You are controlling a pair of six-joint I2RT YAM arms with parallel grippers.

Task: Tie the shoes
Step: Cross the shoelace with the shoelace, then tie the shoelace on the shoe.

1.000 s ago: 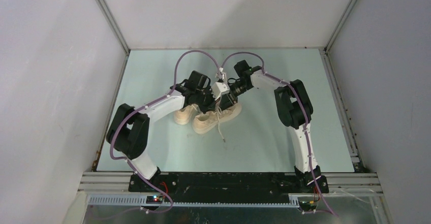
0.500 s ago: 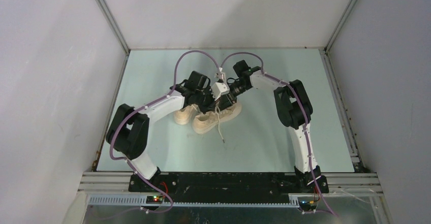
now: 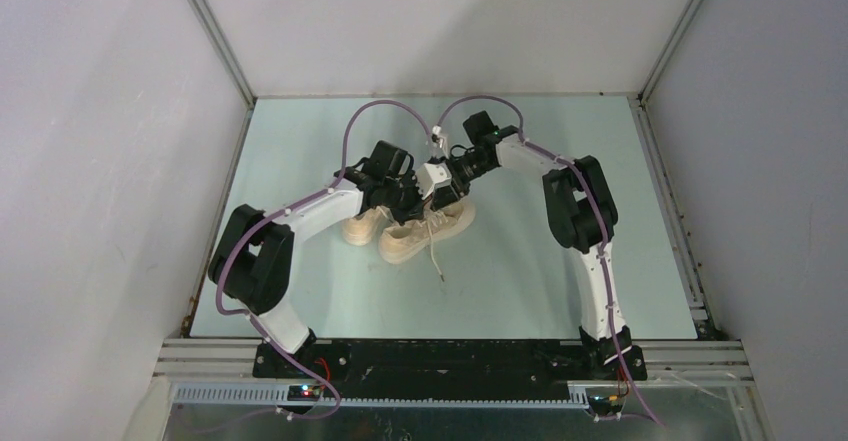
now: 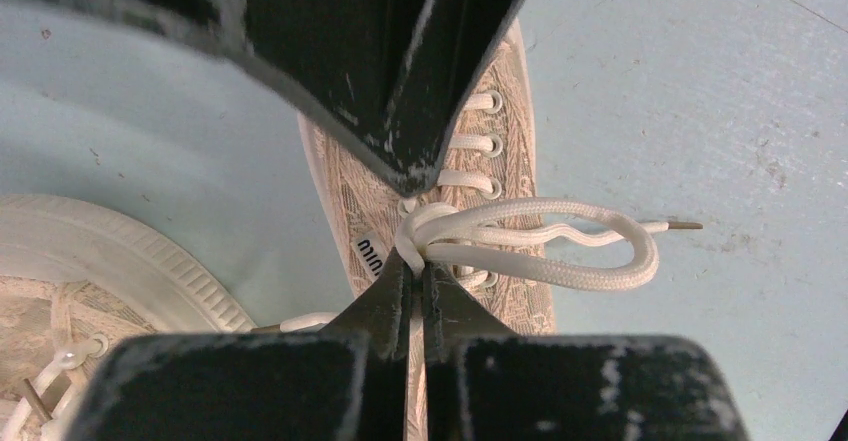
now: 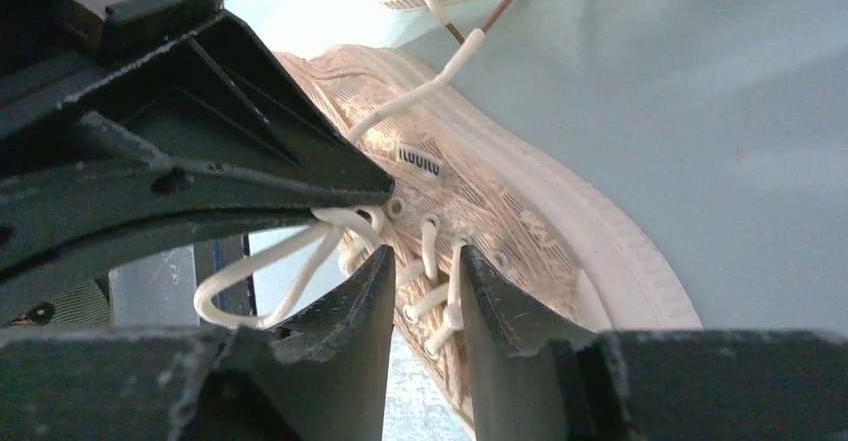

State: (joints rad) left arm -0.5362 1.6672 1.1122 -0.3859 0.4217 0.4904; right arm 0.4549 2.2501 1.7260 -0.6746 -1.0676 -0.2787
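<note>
Pinched shut, the left gripper (image 4: 416,273) clamps the off-white lace (image 4: 545,270) right at the base of a loop, just above the eyelets of one shoe (image 4: 505,151). In the left wrist view the loop runs out sideways past the shoe's edge. A loose strand ending in a dark aglet (image 4: 684,226) reaches out beyond it.

The right gripper (image 5: 425,266) comes in from the opposite side, its fingers partly apart with a clear gap between them. They sit over the upper rows of lacing and grip nothing. The loop hangs just beside one of these fingers, outside the gap. The tips of both grippers are near each other, directly over this shoe's lacing.

The shoe rests on its sole on the pale blue-green table (image 4: 700,91). The second shoe (image 4: 120,251) lies just beside it, its lace ends loose. Seen from above, the pair sits mid-table, well apart from the arm bases.
</note>
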